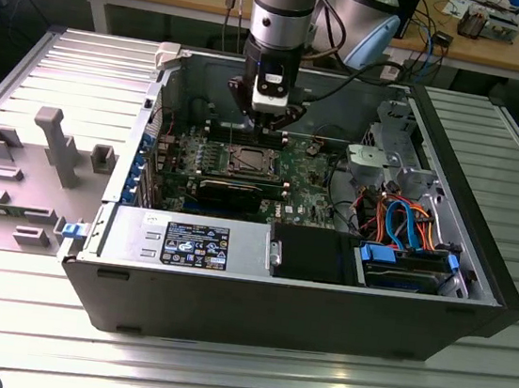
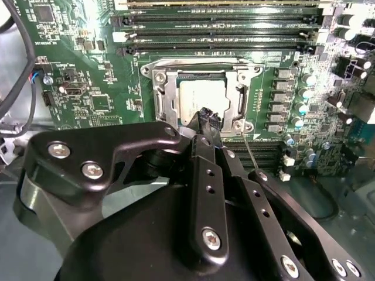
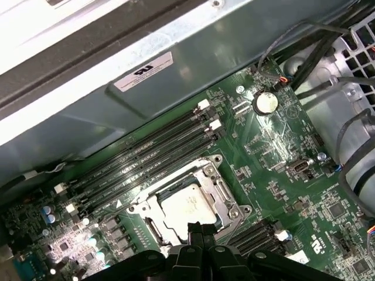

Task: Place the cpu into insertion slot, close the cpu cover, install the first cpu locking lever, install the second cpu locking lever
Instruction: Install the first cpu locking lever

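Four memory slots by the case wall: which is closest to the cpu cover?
The slot bordering the cpu cover; the other three lie beyond it.

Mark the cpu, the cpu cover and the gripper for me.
cpu [image 2: 202, 96]: second wrist view, middle of its silvery top.
cpu cover [image 2: 167, 96]: second wrist view, metal strip beside the chip.
gripper [image 2: 207, 114]: second wrist view, between the tips of its fingers, at the cpu's edge.

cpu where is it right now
In both wrist views the cpu sits in the insertion slot, framed by the cpu cover, beside the memory slots.
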Controlling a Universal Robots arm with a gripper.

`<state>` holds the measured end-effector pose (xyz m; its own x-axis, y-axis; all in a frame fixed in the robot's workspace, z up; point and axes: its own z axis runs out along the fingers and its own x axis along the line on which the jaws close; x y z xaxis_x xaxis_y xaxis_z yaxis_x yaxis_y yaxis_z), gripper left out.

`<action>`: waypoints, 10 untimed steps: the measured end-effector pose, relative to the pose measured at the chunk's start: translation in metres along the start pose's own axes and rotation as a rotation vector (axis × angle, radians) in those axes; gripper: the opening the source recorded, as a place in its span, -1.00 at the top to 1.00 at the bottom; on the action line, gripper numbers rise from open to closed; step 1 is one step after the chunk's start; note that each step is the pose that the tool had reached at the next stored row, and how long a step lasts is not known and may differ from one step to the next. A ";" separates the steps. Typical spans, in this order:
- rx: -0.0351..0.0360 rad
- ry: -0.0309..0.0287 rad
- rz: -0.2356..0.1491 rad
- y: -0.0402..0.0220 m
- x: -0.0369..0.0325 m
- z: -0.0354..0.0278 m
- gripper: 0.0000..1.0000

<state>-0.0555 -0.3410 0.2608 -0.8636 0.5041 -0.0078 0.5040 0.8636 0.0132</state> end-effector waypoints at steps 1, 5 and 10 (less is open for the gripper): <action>-0.0007 -0.0013 -0.002 -0.0001 0.0003 -0.0026 0.79; -0.0039 -0.0035 -0.108 -0.0004 0.0007 -0.0036 0.79; -0.0051 -0.0017 -0.226 -0.0008 0.0012 -0.0036 0.79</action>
<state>-0.0569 -0.3411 0.2644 -0.9546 0.2978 -0.0129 0.2976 0.9546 0.0160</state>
